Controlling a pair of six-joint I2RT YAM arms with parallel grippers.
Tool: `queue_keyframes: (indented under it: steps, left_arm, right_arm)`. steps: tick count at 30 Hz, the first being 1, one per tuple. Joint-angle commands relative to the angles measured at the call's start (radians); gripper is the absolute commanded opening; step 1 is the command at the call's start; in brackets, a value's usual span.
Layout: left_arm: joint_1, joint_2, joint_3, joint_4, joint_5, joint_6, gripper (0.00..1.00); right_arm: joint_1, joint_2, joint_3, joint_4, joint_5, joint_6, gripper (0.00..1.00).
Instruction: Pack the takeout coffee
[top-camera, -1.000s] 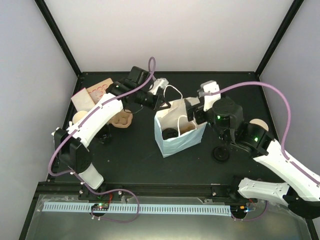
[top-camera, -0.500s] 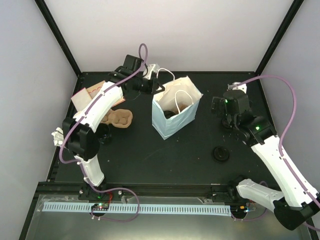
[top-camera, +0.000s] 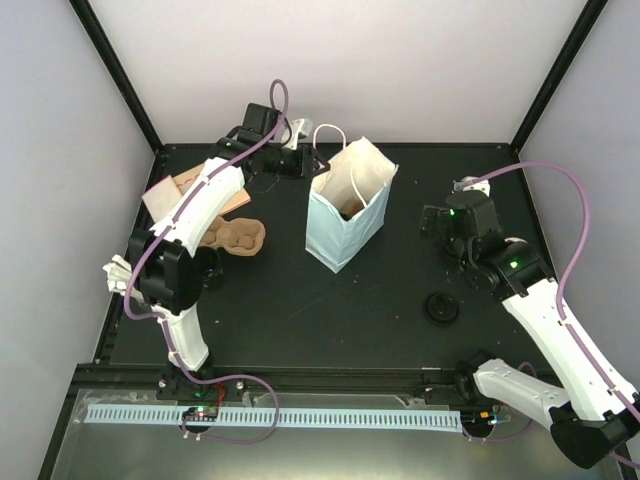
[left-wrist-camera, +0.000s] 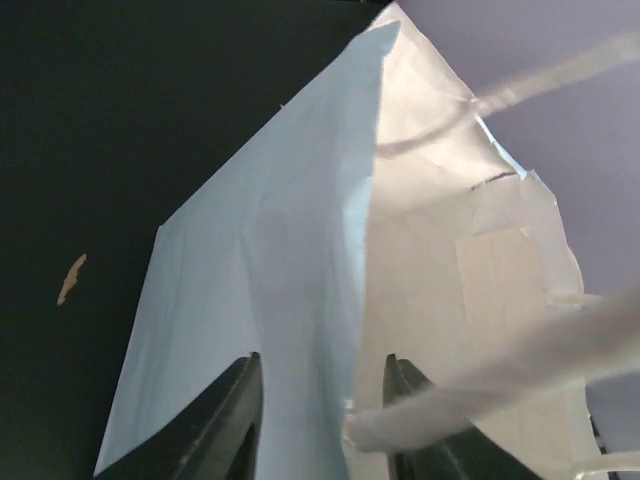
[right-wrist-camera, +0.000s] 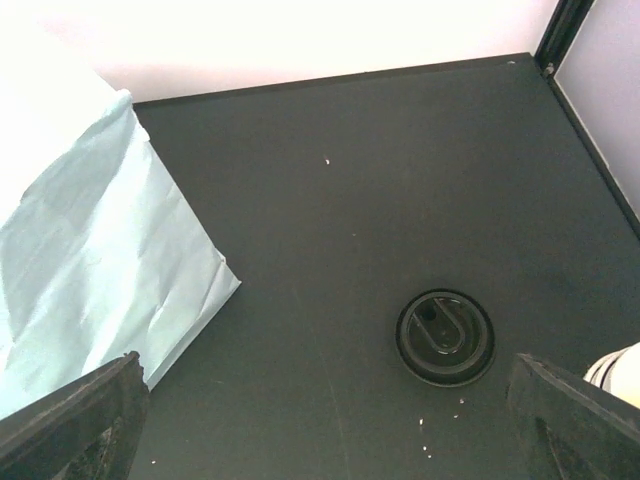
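A light blue paper bag (top-camera: 345, 228) with white handles stands upright mid-table, with something dark low inside it. My left gripper (top-camera: 312, 165) is at the bag's back left top corner. In the left wrist view its jaws (left-wrist-camera: 320, 365) stand a little apart, astride the bag's corner fold (left-wrist-camera: 300, 260), and a white handle (left-wrist-camera: 470, 385) crosses the right finger. My right gripper (right-wrist-camera: 322, 365) hangs open and empty to the right of the bag, above bare table. A black cup lid (right-wrist-camera: 445, 337) lies flat ahead of it. A white cup edge (right-wrist-camera: 622, 368) shows at the far right.
A brown pulp cup carrier (top-camera: 238, 237) lies left of the bag, with flat cardboard pieces (top-camera: 185, 190) behind it. A black object (top-camera: 206, 268) sits beside the left arm. The black lid (top-camera: 441, 306) lies near the right arm. Black frame posts border the table's back corners.
My right gripper has drawn back from the bag's mouth to the right. The left gripper swung toward the back left with the bag's rim, then parted its jaws. The bag stands taller and narrower.
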Motion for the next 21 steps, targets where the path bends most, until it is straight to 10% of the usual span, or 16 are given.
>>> queue_keyframes:
  steps: [1, 12, 21]
  left_arm:
    - [0.007, -0.033, 0.023, 0.015, 0.001, 0.007, 0.41]
    - [0.007, -0.212, -0.112, 0.046, -0.029, 0.039, 0.98]
    - [0.011, -0.402, -0.219, 0.043, -0.116, 0.056, 0.99]
  right_arm:
    - [-0.006, -0.002, -0.006, 0.02, -0.016, 0.01, 1.0]
    - [-0.006, 0.013, -0.011, 0.037, -0.053, -0.004, 1.0]
    - [-0.006, 0.016, -0.012, 0.03, -0.078, 0.002, 1.0]
